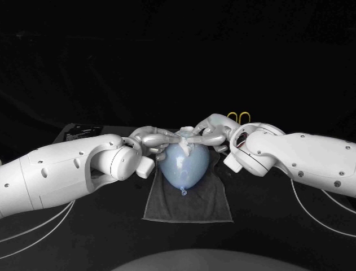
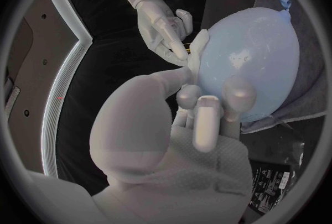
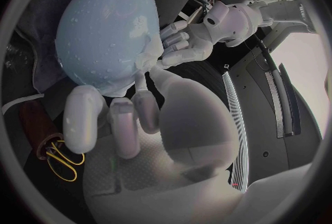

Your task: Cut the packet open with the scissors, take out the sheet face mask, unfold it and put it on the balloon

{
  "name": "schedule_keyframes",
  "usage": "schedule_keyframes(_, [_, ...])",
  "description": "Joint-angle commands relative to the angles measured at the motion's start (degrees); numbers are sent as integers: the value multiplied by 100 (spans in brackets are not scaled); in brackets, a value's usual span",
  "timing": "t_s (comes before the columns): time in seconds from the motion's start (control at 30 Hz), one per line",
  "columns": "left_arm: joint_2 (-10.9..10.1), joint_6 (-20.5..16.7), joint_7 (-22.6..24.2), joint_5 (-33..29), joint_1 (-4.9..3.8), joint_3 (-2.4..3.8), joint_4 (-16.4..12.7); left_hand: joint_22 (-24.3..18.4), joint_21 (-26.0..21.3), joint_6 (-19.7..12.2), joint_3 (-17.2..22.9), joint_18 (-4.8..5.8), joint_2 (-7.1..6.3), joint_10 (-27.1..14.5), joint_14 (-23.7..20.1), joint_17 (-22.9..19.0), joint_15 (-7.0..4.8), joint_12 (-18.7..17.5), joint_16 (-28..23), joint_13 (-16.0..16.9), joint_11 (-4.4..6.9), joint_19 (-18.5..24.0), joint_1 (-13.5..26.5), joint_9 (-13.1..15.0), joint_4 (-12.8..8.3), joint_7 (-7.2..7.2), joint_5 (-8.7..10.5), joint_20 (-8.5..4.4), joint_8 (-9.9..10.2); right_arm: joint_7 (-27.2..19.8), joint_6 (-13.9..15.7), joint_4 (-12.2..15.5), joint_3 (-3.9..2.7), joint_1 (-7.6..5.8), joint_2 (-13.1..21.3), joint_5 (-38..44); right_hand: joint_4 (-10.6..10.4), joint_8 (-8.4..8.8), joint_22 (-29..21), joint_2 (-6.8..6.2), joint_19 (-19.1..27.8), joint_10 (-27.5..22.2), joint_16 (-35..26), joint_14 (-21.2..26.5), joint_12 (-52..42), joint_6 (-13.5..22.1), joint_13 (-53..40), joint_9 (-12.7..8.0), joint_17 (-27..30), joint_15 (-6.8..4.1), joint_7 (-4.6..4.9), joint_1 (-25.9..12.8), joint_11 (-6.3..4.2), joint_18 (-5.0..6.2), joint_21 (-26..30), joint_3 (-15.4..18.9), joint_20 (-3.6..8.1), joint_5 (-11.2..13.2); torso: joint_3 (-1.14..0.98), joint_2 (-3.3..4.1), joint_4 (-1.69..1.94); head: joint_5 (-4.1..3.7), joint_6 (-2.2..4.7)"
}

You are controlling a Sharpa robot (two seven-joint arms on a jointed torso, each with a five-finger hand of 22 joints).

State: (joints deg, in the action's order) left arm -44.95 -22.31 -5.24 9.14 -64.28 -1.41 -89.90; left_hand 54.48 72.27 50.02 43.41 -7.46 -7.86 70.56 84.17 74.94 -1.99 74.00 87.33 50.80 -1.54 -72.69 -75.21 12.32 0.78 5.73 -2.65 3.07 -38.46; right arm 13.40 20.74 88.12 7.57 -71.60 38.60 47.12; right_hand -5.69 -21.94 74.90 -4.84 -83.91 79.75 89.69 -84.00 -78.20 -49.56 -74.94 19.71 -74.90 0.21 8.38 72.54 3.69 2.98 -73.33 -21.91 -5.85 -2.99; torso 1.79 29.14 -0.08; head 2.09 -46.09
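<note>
Sheet mask (image 2: 198, 50) being settled at the broad end of the balloon (image 1: 183, 164)

The pale blue balloon is laid on a dark grey cloth (image 1: 186, 206) at the middle of the black table (image 1: 291, 237), knot toward the near edge. The soft cloth is judged to be there so that the smooth, rounded rubber is kept from rolling. The thin, wet, whitish mask is gathered at the far end, and droplets and a translucent film are seen over the skin, so it is judged to be largely draped. Its limp edge is pinched by the right robot hand (image 1: 214, 132). The left robot hand (image 1: 153, 141) is pressed to the balloon with its thumb at that edge, though a grip cannot be told. The yellow-handled scissors (image 1: 238, 117) are laid aside toward the far edge.
</note>
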Motion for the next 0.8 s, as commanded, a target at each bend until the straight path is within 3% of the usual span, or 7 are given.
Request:
schedule_keyframes(0.03, [14, -26, -95, 100, -7, 5, 24, 6, 29, 15, 23, 59, 54, 3, 332, 491, -36, -21, 4, 7, 12, -27, 4, 611, 1, 38, -18, 3, -16, -57, -132, 38, 0, 1, 4, 177, 7, 21, 1053, -54, -7, 20, 11, -582, -11, -42, -326, -9, -1452, -56, -10, -5, -9, 44, -9, 30, 28, 21, 2, 0, 0, 1, -9])
schedule_keyframes(0.57, [-7, -24, -242, 190, 0, -8, 136, -3, 25, 12, 40, 57, 65, 12, 331, 485, -36, -12, 2, 31, 11, -23, 19, 622, -8, 39, -18, 3, -20, -186, -111, 157, 1, 8, 43, 1032, 112, 98, 1037, -268, 18, -23, 2, -574, 26, -23, -276, -57, -1426, -48, 11, 24, 6, 52, 49, 101, 29, 23, 3, 2, 4, 0, -41])
schedule_keyframes(0.8, [-33, -8, -254, 195, 2, -11, 114, 4, 28, 10, 47, 59, 69, 14, 331, 486, -35, -11, 2, 36, 11, -26, 28, 628, -12, 39, -17, 3, -23, -192, -119, 147, 1, 12, 16, 1227, 115, 100, 1037, -277, 18, -24, 3, -576, 26, -24, -275, -59, -1430, -47, 12, 23, 8, 52, 47, 105, 29, 23, 5, -1, 3, 9, -50])
